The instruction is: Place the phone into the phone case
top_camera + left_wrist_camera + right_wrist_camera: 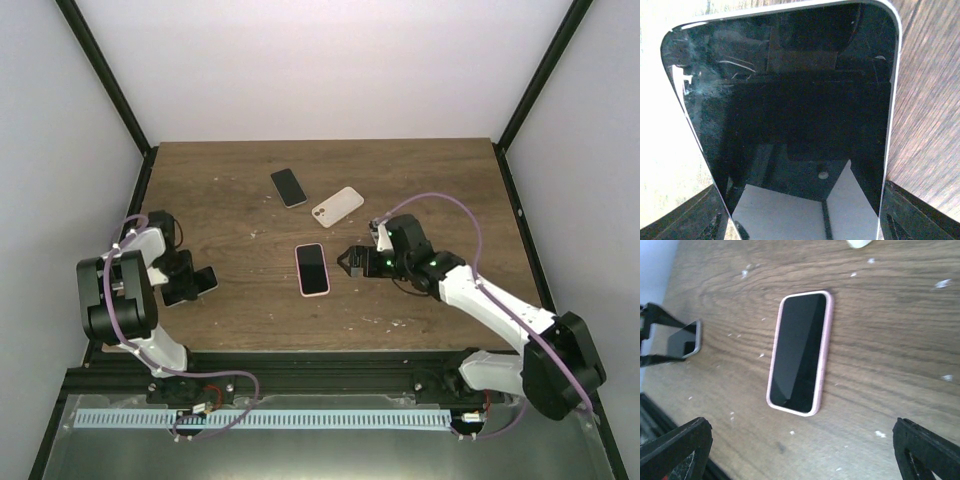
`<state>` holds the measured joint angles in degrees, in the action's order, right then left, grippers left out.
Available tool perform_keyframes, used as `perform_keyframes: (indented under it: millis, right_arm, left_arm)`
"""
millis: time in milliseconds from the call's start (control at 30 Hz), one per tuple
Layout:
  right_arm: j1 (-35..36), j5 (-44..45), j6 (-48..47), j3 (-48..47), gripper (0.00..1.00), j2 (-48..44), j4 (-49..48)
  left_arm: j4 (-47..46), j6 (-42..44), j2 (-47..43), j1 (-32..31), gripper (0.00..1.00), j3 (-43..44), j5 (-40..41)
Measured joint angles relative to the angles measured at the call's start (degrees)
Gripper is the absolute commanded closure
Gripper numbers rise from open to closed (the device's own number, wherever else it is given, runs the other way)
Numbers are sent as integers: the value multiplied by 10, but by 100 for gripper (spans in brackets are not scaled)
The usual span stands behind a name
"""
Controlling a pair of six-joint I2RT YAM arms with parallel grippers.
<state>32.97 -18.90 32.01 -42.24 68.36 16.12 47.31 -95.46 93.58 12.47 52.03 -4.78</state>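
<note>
Clamped along both long edges of a bare phone (790, 125) with the left fingers (922, 217); spread wide and holding nothing with the right fingers (675, 445), just right of the pink-cased phone (312, 268). Down on the wooden surface (250, 320) well left of that pink-cased phone, with a cream phone case (337, 206) and a second bare phone (289, 187) beyond it. Probably light, rigid and slippery, so best taken squarely by the stiff side rails, sparing the scuffed, breakable glass face.

Pink case (824, 355), brn wood table (890, 340)
</note>
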Motion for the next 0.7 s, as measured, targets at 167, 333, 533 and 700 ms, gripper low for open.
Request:
perform_keyframes:
  millis: [167, 333, 533, 700]
  right_arm:
    - [-36, 42, -22, -30, 0, 45, 34]
    - [-104, 99, -70, -100, 18, 156, 69]
    - [-188, 128, -120, -136, 49, 216, 85]
    - [-229, 134, -152, -189, 62, 271, 92]
  left_arm:
    - [9, 49, -1, -26, 41, 1, 7]
    - [28, 104, -2, -77, 43, 11, 5]
    - [29, 162, -23, -131, 42, 14, 0]
    - [29, 200, -46, -173, 42, 14, 0]
